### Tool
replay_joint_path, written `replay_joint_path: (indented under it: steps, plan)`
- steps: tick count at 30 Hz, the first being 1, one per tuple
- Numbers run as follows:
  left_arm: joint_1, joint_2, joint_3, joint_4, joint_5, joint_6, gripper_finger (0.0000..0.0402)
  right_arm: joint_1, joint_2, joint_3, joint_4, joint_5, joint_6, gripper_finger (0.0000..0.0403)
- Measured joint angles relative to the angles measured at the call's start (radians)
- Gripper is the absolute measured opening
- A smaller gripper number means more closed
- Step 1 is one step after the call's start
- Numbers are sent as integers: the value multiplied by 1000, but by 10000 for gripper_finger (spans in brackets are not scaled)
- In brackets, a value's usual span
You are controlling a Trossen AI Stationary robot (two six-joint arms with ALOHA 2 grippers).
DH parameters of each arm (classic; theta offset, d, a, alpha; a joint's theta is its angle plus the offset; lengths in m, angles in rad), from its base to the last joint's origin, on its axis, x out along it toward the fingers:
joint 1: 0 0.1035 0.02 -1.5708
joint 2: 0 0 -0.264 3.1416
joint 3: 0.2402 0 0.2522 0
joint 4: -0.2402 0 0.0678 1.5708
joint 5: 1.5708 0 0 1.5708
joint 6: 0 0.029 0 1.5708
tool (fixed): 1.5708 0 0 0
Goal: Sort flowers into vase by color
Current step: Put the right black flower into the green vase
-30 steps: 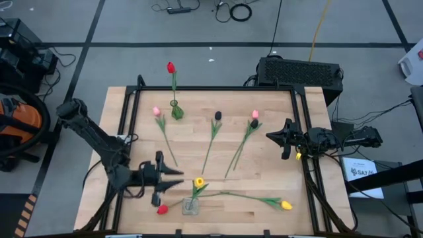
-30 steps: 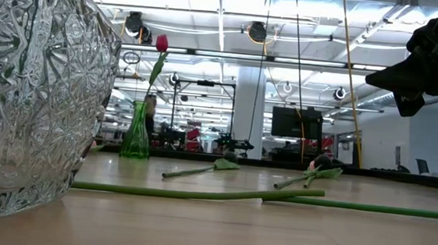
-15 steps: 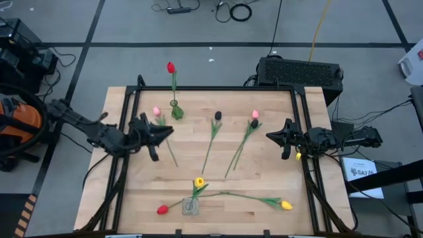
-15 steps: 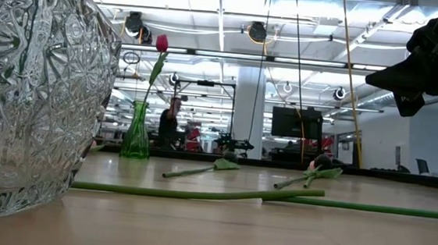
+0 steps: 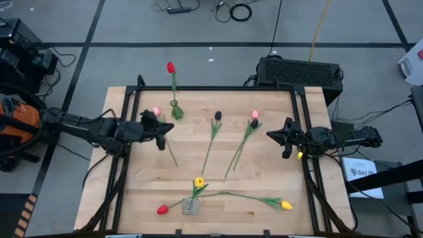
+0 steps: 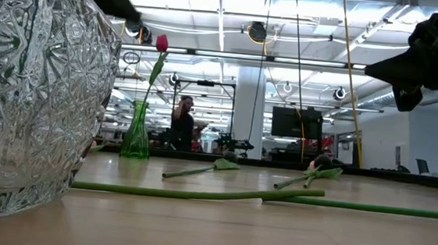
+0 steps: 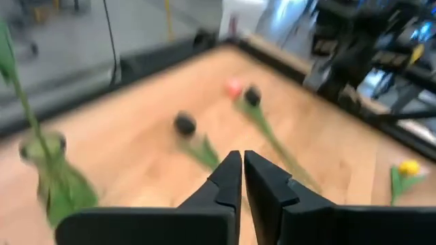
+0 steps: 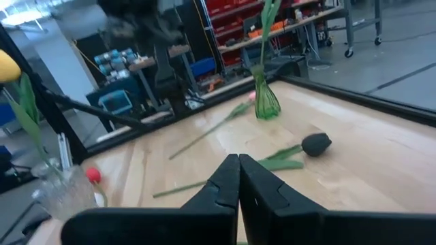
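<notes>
A red tulip [image 5: 170, 67] stands in the green vase [image 5: 176, 110] at the far edge. A yellow tulip [image 5: 199, 182] stands in the clear glass vase [image 5: 190, 205] at the near edge. Beside that vase a red tulip [image 5: 162, 209] lies on the table. A pink tulip [image 5: 156, 111], a dark one [image 5: 218, 116], a pink and dark pair [image 5: 254, 119] and a yellow one [image 5: 285, 205] also lie flat. My left gripper [image 5: 170, 127] hovers shut above the pink tulip's stem, holding nothing [image 7: 240, 158]. My right gripper [image 5: 269, 136] waits shut at the right side.
A black frame rail [image 5: 211, 88] runs around the wooden table. In the low view the clear vase [image 6: 33, 92] fills the left foreground and a long green stem [image 6: 198, 191] lies across the boards. A person [image 6: 181, 123] stands in the room beyond the table.
My left gripper has swung from beside the clear vase at the near edge toward the far left, over the pink tulip's stem, turning as it went, and its fingers have shut on nothing. The flowers lie as before.
</notes>
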Motion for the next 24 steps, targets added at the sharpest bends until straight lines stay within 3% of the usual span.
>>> replay_joint_path:
  steps: [8,12,15,20,24]
  plan:
    - [260,13,-162,24,372,31,9,0,2,0,92,80,2,0]
    - [334,21,-212,81,483,99,8,0,67,13,166,105,-18,0]
    - [372,23,-217,96,490,168,8,0,201,88,179,155,-32,0]
    - [427,22,-217,102,543,240,8,-1,548,312,134,292,-29,0]
    - [467,21,-217,86,621,271,8,-21,817,581,-171,317,10,0]
